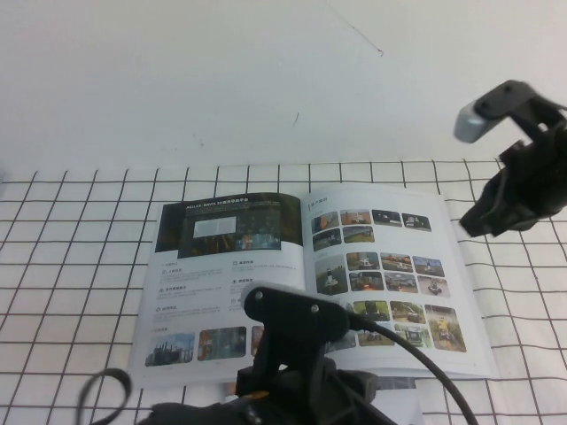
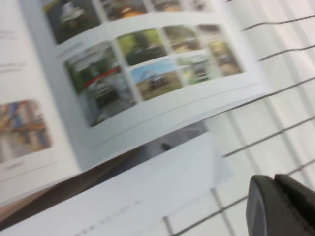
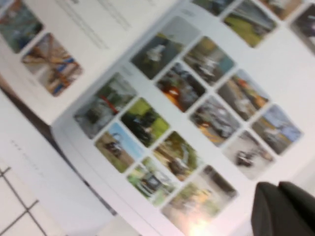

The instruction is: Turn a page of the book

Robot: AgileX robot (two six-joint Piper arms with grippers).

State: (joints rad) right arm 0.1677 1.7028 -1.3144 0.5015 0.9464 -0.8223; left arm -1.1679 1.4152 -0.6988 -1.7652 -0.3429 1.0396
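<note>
Currently the book lies open and flat on the gridded tabletop, dark banner sheet on the left, the page of small photos on the right. Right hand hovers above the tabletop just off the page's far right corner, fingers together, holding nothing. Left hand sits low at the book's near edge over a pale booklet; can't tell its fingers.

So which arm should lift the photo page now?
Probably the right: the right claw, shut, hovers beside the outer edge of the page. The left claw sits near the book's near edge, by its spine.
</note>
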